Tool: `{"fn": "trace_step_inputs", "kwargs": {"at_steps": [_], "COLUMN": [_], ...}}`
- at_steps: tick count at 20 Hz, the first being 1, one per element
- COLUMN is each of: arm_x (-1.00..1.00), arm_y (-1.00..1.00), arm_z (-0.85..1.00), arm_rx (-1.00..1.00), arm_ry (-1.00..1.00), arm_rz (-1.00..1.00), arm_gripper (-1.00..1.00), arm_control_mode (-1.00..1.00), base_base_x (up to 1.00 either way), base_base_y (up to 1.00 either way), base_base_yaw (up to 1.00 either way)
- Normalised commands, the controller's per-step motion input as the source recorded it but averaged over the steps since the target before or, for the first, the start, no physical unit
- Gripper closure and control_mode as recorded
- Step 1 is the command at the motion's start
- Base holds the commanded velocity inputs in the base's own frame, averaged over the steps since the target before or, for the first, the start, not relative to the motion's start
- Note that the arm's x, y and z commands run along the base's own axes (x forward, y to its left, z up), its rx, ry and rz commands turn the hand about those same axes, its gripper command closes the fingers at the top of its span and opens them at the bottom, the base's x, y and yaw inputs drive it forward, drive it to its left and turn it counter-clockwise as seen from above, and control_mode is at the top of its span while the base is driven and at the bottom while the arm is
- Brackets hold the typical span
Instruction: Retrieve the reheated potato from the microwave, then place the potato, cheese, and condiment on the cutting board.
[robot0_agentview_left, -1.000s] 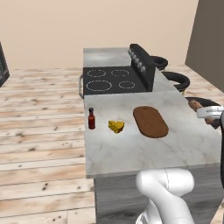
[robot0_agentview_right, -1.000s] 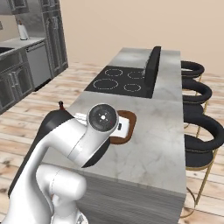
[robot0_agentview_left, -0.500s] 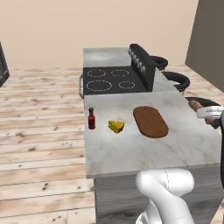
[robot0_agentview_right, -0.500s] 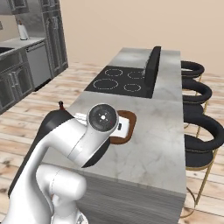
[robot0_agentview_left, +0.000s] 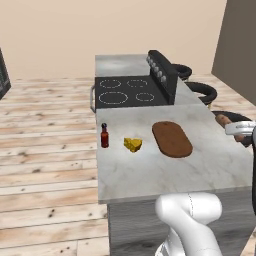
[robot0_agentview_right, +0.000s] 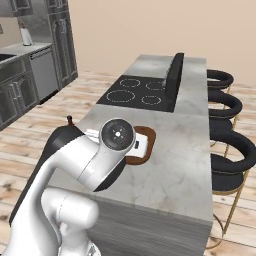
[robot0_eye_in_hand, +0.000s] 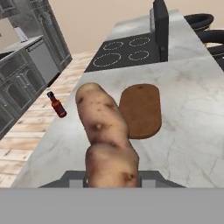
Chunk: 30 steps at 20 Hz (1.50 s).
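Hand view puts the potato (robot0_eye_in_hand: 107, 140) right up close, a long knobbly tan-pink lump with brown flecks, clamped between the gripper's (robot0_eye_in_hand: 111, 177) narrowly parted jaws and sticking out forward over the counter (robot0_eye_in_hand: 192, 131). In the left base view the same potato (robot0_agentview_left: 223, 119) and the gripper (robot0_agentview_left: 240, 131) hang off the counter's right edge, so the load is well apart from its target.

My read is that the job now is the carry to the cutting board (robot0_eye_in_hand: 141, 109). To do it well, I would bring the hand in over the middle of the board, lower until the potato's underside is just touching wood, and only then let go. The lump is rounded and uneven, so it will probably roll if dropped or set near the rim; laying its long axis along the board's long axis should settle it.

The board is a flat, reddish-brown oval with rounded ends, lying bare on pale veined marble. The cheese (robot0_agentview_left: 133, 144), a bright yellow wedge, sits just beside the board toward the counter's left edge. The condiment (robot0_eye_in_hand: 57, 104), a slim dark red bottle with a black cap, stands upright at that left edge. Farther back lies the smooth black stovetop (robot0_eye_in_hand: 124, 50) with ring markings.
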Motion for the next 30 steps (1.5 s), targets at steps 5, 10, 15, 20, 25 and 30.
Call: {"fn": "trace_step_inputs", "kwargs": {"at_steps": [5,10,15,20,25,30], "arm_x": [0.00,0.14,0.56,0.55,0.35,0.23], "arm_y": [0.00,0.04,0.13,0.08,0.02,0.00], "arm_z": [0.00,0.00,-0.03,-0.02,-0.13,-0.23], "arm_rx": [0.00,-0.05,-0.06,-0.01,0.00,0.00], "arm_ry": [0.00,0.06,0.41,0.20,-0.09,-0.22], "arm_rz": [0.00,-0.01,-0.01,0.00,0.00,0.05], "arm_gripper": [1.00,1.00,1.00,1.00,1.00,1.00], "arm_control_mode": [-1.00,-1.00,-1.00,-1.00,-1.00,-1.00], "base_base_x": [0.00,0.00,0.00,0.00,0.00,0.00], "base_base_y": [0.00,0.00,0.00,0.00,0.00,0.00], "base_base_yaw": [0.00,0.00,0.00,0.00,0.00,0.00]}}
